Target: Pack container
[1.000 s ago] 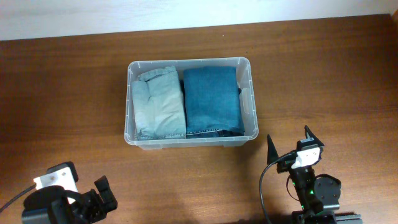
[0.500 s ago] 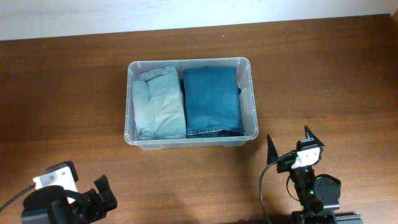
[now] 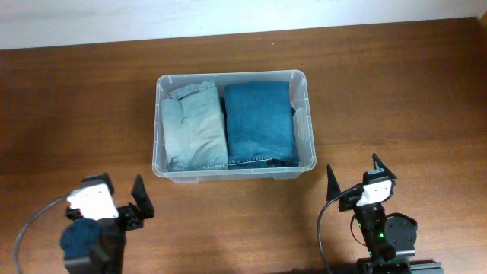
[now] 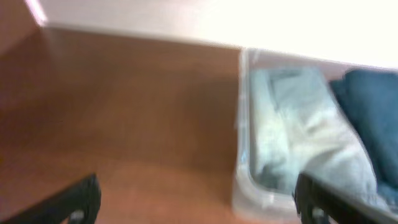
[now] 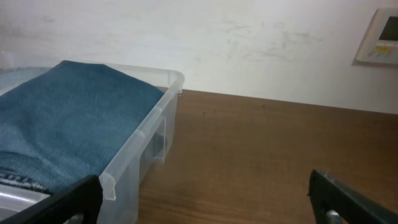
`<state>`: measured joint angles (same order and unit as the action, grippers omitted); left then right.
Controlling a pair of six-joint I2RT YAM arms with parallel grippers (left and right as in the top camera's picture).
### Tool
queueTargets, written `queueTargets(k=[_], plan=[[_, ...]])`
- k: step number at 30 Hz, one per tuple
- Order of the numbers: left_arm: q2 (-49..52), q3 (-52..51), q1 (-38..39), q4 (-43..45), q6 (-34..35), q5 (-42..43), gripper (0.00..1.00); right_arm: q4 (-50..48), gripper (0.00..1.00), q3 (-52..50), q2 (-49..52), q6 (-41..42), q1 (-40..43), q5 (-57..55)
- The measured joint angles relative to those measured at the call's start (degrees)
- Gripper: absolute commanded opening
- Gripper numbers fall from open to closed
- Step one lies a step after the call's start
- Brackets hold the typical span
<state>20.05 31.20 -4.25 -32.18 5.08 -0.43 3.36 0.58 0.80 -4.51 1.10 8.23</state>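
Note:
The clear plastic container (image 3: 232,79) sits at the middle of the wooden table. It holds folded light blue jeans (image 3: 193,125) on the left and folded dark blue jeans (image 3: 261,122) on the right. My left gripper (image 3: 120,191) is open and empty, near the front left of the container. My right gripper (image 3: 354,173) is open and empty, in front of the container's right corner. The left wrist view is blurred and shows the container's edge (image 4: 244,168) with the light jeans (image 4: 298,124). The right wrist view shows the container's rim (image 5: 146,127) and the dark jeans (image 5: 68,118).
A white wall (image 5: 249,43) runs along the table's far edge, with a small white wall panel (image 5: 380,36) at the right. Bare wooden table (image 3: 396,99) lies on both sides of the container.
My left arm has moved forward, toward the container's front left corner. The right arm and the container have not moved.

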Motion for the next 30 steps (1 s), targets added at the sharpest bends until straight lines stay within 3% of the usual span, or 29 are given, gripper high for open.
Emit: queueTargets(k=[7, 12, 20, 30], plan=[[-10.4, -18.0, 0.0, 24.5, -1.9, 4.0, 0.99, 0.0, 0.98, 0.0, 0.0, 0.0, 0.0, 0.0], [-15.6, -27.6, 0.0, 36.4, -2.3, 4.8, 0.99, 0.0, 0.98, 0.0, 0.0, 0.0, 0.0, 0.0], [-19.2, -30.5, 1.4, 28.3, -0.9, 0.9, 0.99, 0.0, 0.98, 0.0, 0.0, 0.0, 0.0, 0.0], [-19.2, -30.6, 7.9, 28.1, -0.4, -3.5, 0.99, 0.0, 0.98, 0.0, 0.0, 0.0, 0.0, 0.0]])
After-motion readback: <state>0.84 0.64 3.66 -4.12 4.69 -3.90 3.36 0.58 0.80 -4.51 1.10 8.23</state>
